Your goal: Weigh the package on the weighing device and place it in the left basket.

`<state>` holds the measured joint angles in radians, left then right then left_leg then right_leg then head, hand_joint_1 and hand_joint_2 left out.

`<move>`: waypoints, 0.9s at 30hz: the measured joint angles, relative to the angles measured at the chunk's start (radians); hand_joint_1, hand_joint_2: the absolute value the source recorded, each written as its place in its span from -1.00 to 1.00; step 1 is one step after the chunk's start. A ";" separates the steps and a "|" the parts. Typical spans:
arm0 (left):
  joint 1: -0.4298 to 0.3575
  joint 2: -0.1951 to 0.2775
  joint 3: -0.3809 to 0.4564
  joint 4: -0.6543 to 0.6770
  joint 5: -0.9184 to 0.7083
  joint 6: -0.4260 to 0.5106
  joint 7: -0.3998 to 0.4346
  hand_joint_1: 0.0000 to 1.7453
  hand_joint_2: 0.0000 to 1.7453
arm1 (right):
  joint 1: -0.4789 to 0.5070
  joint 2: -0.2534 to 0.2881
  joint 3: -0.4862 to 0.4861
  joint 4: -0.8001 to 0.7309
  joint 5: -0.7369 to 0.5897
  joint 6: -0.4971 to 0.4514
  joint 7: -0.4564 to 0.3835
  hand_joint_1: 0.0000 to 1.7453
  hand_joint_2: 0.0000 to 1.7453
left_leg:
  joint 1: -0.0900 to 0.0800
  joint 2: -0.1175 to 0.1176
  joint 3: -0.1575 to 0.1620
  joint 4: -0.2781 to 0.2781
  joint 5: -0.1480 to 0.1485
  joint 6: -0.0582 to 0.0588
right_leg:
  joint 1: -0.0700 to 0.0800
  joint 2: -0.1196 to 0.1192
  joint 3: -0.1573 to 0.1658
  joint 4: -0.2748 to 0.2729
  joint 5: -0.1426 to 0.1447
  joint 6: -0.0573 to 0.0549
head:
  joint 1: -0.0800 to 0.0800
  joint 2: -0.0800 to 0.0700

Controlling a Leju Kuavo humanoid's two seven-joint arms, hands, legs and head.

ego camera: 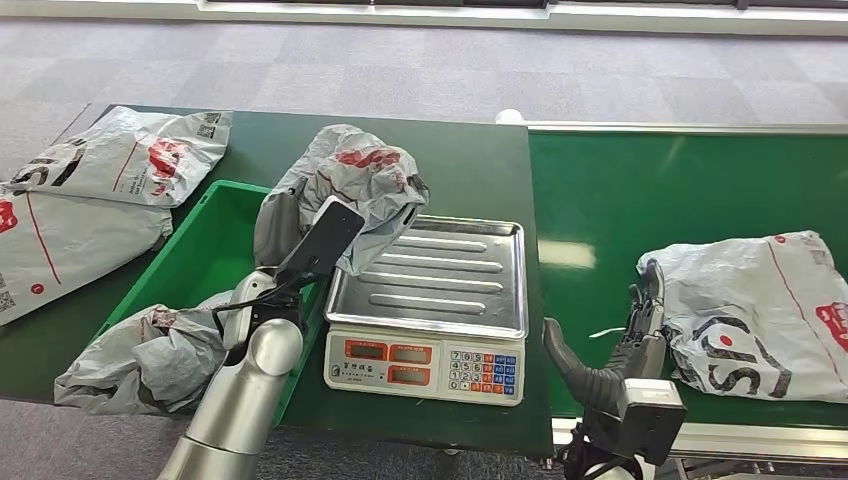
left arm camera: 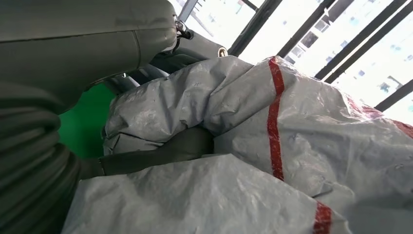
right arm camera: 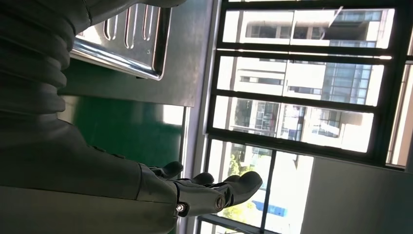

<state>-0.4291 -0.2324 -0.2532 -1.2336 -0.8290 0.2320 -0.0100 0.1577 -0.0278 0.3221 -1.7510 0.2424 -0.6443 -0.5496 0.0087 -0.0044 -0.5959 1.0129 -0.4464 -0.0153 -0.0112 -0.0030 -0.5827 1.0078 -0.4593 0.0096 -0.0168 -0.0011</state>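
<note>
The dark green counter (ego camera: pixel 470 160) carries the scale, the basket and the left-hand bags. To the far side of the right hand lies a broad grey plastic mailer bag with red and black print (ego camera: pixel 755 305), resting flat, its near edge just beside that hand's fingers. Two similar grey printed bags (ego camera: pixel 90 190) lie well off beyond the left hand's outer side. The green plastic basket (ego camera: pixel 205 250) sits directly under the left arm, with a crumpled grey bag (ego camera: pixel 150 355) in its near corner. Between the two hands stands the steel-trayed electronic scale with a keypad front (ego camera: pixel 435 290). The crumpled grey package with red markings (ego camera: pixel 355 185) is lifted clear, over the scale tray's edge and the basket's rim. The left hand (ego camera: pixel 320 235) clasps it from beneath, fingers wrapped into its folds. The right hand (ego camera: pixel 610 350) holds nothing, fingers spread.
</note>
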 joint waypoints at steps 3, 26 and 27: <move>0.010 0.009 0.018 -0.052 0.022 0.024 -0.005 1.00 1.00 | 0.003 0.004 -0.005 0.000 0.003 -0.014 0.001 -1.00 1.00 | 0.000 0.000 0.000 0.000 0.000 0.000 | 0.000 0.000 0.000 0.000 0.000 0.000 | 0.000 0.000; 0.077 0.092 0.192 -0.107 0.092 0.127 -0.032 -1.00 1.00 | 0.067 -0.021 -0.027 0.010 -0.081 -0.054 -0.037 -1.00 1.00 | 0.000 0.000 -0.001 0.000 0.000 0.000 | 0.000 0.001 -0.001 0.000 0.000 0.000 | 0.000 0.000; 0.084 0.095 0.199 -0.106 0.090 0.132 -0.030 -1.00 1.00 | 0.071 -0.027 -0.027 0.013 -0.090 -0.054 -0.042 -1.00 1.00 | 0.000 0.000 -0.001 0.000 0.000 0.000 | 0.000 0.001 -0.001 0.000 0.000 0.000 | 0.000 0.000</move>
<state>-0.3454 -0.1372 -0.0545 -1.3393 -0.7391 0.3643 -0.0404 0.2284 -0.0550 0.2954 -1.7377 0.1524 -0.6985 -0.5918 0.0087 -0.0042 -0.5968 1.0129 -0.4466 -0.0154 -0.0114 -0.0023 -0.5840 1.0078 -0.4593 0.0096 -0.0168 -0.0011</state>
